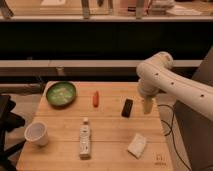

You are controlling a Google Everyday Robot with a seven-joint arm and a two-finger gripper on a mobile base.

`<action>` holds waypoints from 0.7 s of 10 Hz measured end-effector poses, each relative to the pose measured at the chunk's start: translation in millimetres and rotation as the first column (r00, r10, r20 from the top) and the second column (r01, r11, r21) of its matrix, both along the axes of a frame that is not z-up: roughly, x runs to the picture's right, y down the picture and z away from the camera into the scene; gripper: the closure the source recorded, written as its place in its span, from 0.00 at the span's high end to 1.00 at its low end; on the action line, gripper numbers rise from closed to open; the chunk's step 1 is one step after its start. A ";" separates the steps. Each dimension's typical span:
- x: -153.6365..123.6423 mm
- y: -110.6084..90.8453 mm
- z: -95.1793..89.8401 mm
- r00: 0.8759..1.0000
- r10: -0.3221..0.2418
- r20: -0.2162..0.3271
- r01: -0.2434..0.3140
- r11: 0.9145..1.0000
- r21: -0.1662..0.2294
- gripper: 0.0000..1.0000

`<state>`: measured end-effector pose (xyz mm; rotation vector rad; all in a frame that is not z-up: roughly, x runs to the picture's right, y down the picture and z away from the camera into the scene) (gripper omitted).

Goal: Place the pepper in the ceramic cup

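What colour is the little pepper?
The slim pepper is red-orange, camera view; gripper beside black slab.

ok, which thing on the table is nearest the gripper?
The black slab, lying flat near the right edge of the table; the gripper hangs just right of it. The pepper lies further left, the ceramic cup farthest.

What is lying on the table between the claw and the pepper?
In the camera view, only the black slab lies between the claw, which hangs over the right side of the table, and the pepper.
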<state>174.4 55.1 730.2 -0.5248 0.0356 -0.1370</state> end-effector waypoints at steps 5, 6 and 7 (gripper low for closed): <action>-16.3 -7.7 13.0 0.996 -0.082 0.020 0.082 0.996 0.020 0.80; -23.0 -8.8 17.6 0.995 -0.095 0.028 0.094 0.995 0.023 0.80; -31.7 -10.8 21.7 0.993 -0.110 0.038 0.109 0.994 0.031 0.80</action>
